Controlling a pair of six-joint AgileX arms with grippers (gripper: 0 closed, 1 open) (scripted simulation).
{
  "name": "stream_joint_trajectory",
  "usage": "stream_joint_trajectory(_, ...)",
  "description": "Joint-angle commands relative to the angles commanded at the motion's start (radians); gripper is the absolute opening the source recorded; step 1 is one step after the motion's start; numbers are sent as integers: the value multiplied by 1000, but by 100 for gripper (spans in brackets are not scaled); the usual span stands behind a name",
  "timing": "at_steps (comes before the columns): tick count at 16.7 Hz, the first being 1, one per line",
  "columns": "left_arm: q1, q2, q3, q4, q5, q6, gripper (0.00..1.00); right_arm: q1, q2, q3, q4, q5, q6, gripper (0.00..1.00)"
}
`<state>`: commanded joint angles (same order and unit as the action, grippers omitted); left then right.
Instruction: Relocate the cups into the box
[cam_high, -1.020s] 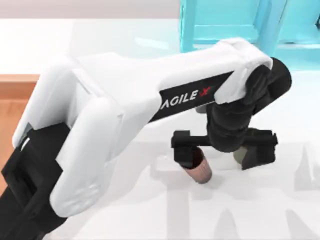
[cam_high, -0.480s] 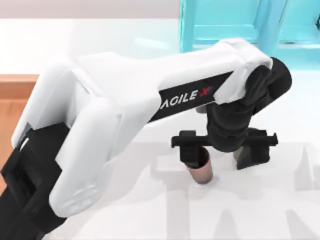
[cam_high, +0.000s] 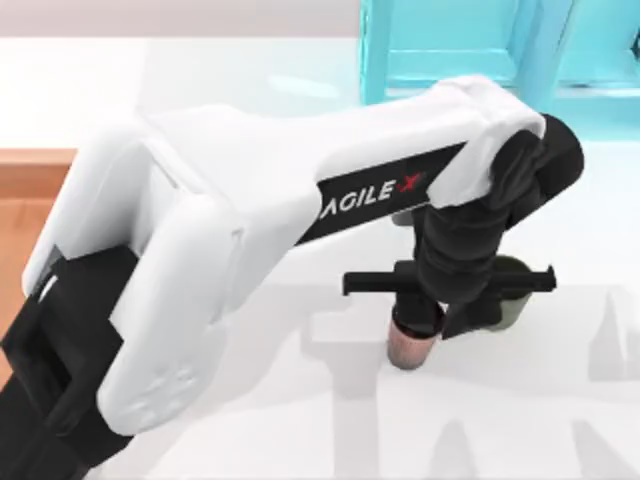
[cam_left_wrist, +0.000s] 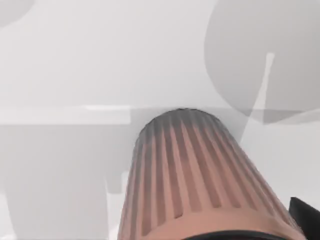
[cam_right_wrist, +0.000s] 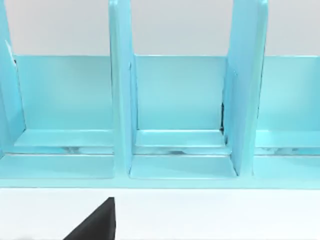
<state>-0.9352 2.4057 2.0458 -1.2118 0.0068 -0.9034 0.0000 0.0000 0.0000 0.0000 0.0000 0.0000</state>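
The copper cup (cam_high: 408, 345) stands on the white table, ribbed and tapered, with its dark rim between the black fingers of my left gripper (cam_high: 438, 322). The gripper is shut on the cup near its top. In the left wrist view the copper cup (cam_left_wrist: 195, 180) looms close, with a dark fingertip (cam_left_wrist: 306, 216) at its side. The olive-green cup (cam_high: 516, 288) sits just right of the gripper, partly hidden behind it. The box (cam_high: 35, 160) lies at the table's far left, wooden rim and orange-brown inside, mostly covered by my left arm.
A turquoise shelf frame (cam_high: 450, 45) stands at the back right, and the turquoise shelf frame (cam_right_wrist: 175, 115) faces the right wrist camera with its upright dividers. A dark part of my right gripper (cam_right_wrist: 95, 225) shows there, over white table.
My left gripper's fingers have closed inward around the copper cup, from a wide spread to a narrow grip. The cup shifted slightly. The arm itself barely moved.
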Motion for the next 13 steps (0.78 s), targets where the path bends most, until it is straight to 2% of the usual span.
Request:
stream_joint_trajectory(10, 2, -2, -1, -2, 0, 2, 0, 0, 0, 0, 0, 0, 0, 100)
stream_joint_trajectory(13, 38, -72, -37, -32, -2, 28, 0, 0, 0, 0, 0, 0, 0, 100)
